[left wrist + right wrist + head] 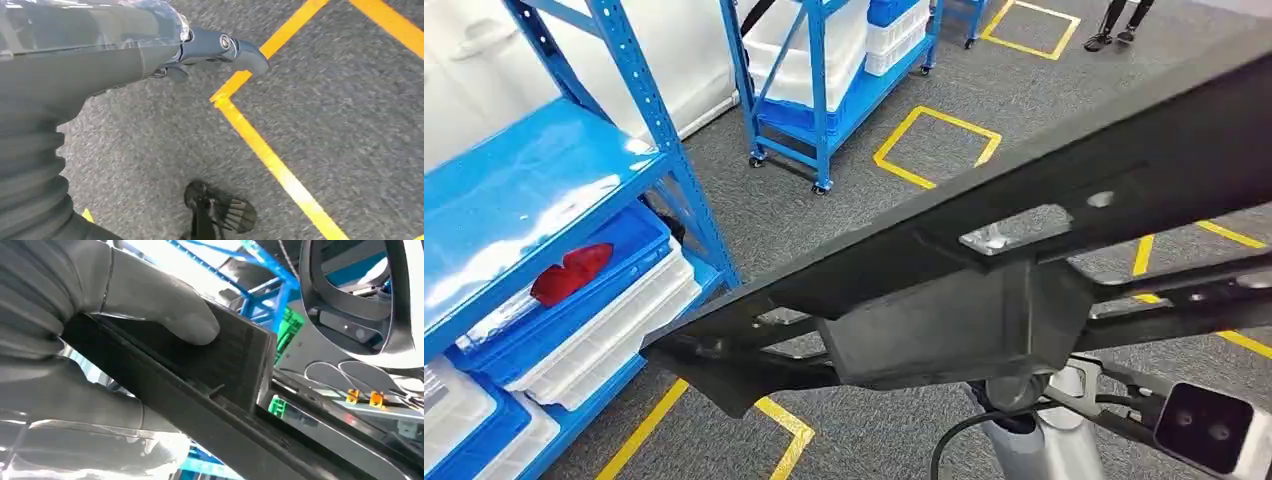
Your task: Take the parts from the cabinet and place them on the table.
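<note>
Above grey carpet (844, 215), black part (220, 365) in right robot hand (115, 295)

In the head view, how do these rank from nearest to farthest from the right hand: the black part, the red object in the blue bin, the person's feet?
1. Black part: gripped by the right hand.
2. Red object: left rack, in a blue bin.
3. Person's feet: far floor, top right.
</note>
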